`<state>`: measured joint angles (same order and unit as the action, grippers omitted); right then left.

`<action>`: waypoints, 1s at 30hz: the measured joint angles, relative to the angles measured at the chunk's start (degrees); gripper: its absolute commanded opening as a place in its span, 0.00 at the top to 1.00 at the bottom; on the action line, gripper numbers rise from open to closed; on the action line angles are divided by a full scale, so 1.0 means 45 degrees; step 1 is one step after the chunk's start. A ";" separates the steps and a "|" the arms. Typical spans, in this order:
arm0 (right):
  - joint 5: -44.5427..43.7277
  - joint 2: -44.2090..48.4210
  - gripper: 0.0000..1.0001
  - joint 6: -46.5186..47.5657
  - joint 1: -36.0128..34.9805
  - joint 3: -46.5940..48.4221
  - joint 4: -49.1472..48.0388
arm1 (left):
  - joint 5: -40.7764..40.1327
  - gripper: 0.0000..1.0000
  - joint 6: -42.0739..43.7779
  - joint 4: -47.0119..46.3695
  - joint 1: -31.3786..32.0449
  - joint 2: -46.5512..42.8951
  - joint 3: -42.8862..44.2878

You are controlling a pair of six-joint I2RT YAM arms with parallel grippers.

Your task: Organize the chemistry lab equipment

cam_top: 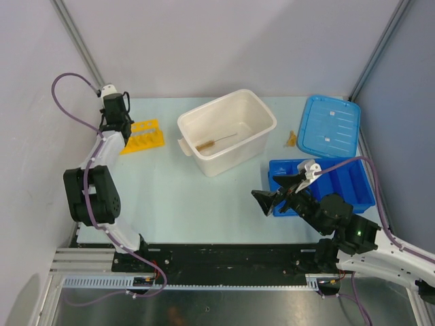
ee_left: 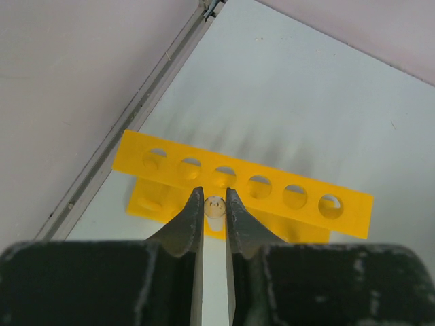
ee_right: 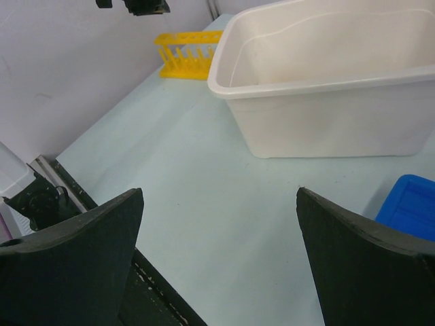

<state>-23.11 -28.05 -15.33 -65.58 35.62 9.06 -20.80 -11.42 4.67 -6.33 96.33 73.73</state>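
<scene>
Upper left of the top view, by the wall, stands the yellow holed tube rack (cam_top: 143, 134), plastic w/ a row of round holes. The left gripper (ee_left: 214, 198) hangs right over it, jaws nipped narrow on a short clear tube (ee_left: 215, 208) w/ rounded end. Mid-frame sits a white plastic tub (cam_top: 228, 132), smooth-walled, w/ a thin wire brush (cam_top: 216, 142) lying inside. To the right of it: tiny amber piece (cam_top: 291, 139), flat blue lid (cam_top: 331, 125), blue divided tray (cam_top: 353, 187). The right gripper (cam_top: 280, 190), lower right by the tray's left edge, has jaws spread wide, holding nothing, over the pale matte tabletop (cam_top: 204, 204).
</scene>
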 measured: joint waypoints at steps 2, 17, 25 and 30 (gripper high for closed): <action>0.0000 -0.0015 0.01 0.0000 0.0000 0.0000 -0.0092 | 0.0000 0.85 0.0000 -0.0010 -0.0019 0.0039 0.0000; -0.0107 0.0321 0.01 -0.0010 0.0000 0.0000 -0.0131 | -0.0117 0.84 0.0024 -0.0272 -0.0029 0.0272 -0.0325; -0.0136 0.0447 0.01 -0.0010 0.0000 0.0000 -0.0058 | -0.0243 0.84 0.0092 -0.0729 -0.0029 0.0486 -0.0588; -0.0238 0.0510 0.01 -0.0005 0.0000 0.0000 -0.0019 | -0.0243 0.84 0.0112 -0.0826 -0.0029 0.0607 -0.0656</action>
<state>-24.18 -25.76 -15.35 -65.58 35.62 8.97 -21.89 -10.92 0.95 -6.46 99.07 70.78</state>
